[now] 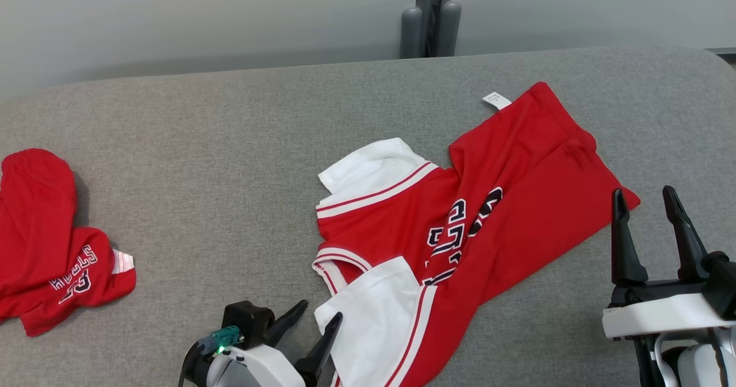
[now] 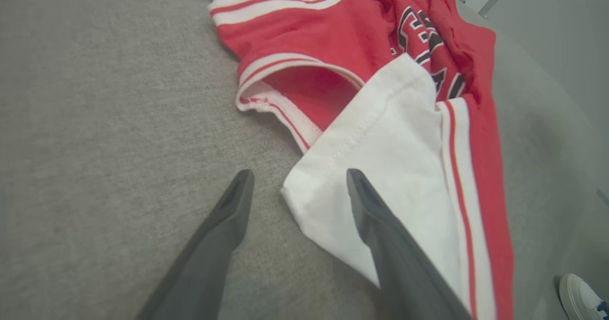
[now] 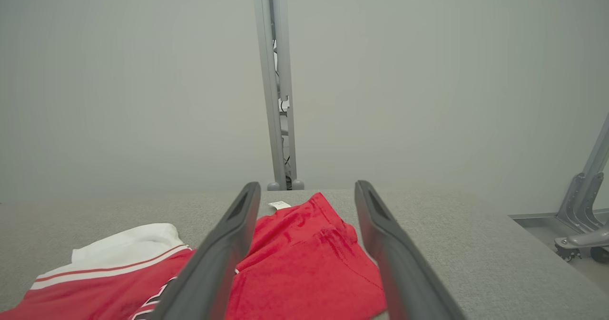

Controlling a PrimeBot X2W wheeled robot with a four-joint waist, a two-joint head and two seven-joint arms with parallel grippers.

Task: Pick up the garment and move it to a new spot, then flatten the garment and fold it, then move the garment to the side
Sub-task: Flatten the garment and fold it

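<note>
Left gripper [image 1: 322,312] sits closest, at the bottom edge of the head view, its jaws spread wide and angled toward the red jersey [image 1: 506,203]. One jaw tip meets the edge of the near white sleeve [image 1: 374,312]; the other is over bare grey surface [image 1: 230,145]. The jersey lies rumpled across the middle and right of the surface, with a white label [image 1: 496,100] sticking out at its far end. The right gripper [image 1: 644,197] stands at the lower right, jaws wide and holding nothing, just beside the jersey's right corner. A second red garment [image 1: 46,243] lies well apart at the far left.

From the left wrist, the left gripper [image 2: 299,175] has its jaws apart around the corner of the white sleeve [image 2: 395,158]; I cannot tell whether they touch the cloth. A white shoe [image 2: 583,296] shows at the lower right corner.

From the right wrist, the right gripper [image 3: 307,187] shows both jaws wide, and the jersey's [image 3: 304,263] red hem end and label [image 3: 279,205] appear between them, lower down on the surface [image 3: 476,244]. A grey post [image 3: 278,96] rises behind.
</note>
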